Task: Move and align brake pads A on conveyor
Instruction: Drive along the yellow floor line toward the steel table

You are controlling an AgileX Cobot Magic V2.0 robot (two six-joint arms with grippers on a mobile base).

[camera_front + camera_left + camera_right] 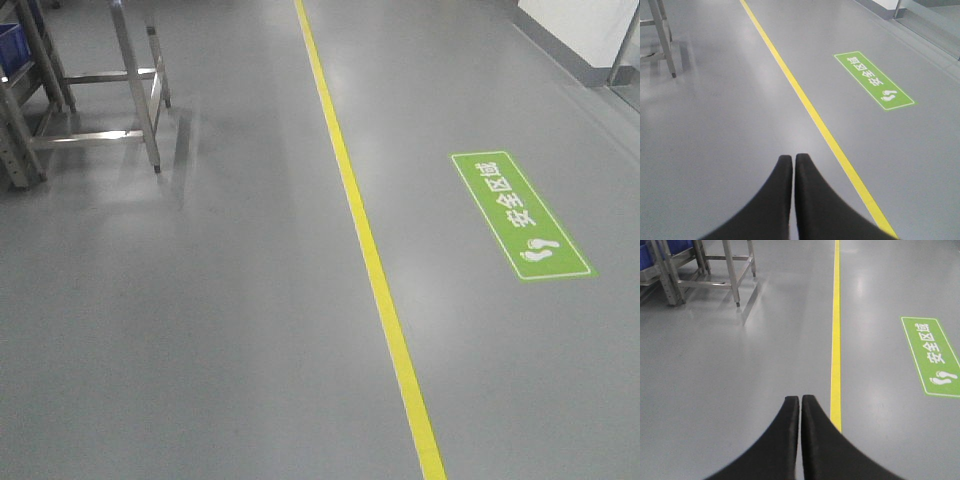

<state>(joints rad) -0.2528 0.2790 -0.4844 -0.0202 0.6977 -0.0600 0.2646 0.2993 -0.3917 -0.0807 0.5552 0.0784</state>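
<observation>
While left tool (793,158) and right tool (800,399) sit pinched together, empty, green floor sign (522,215) reading 安全区域, yellow line (367,240)

Honestly can't spot the brake pads A or the conveyor in any of the three views. The front cam and both wrist cams miss them completely, so there's nothing to say on their look, pose or position.

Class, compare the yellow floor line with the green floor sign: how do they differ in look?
The yellow line is long and narrow; the green sign is a short, wider rectangle. The yellow line is plain; the green sign bears white characters and footprints. Both lie flat on the grey floor.
</observation>
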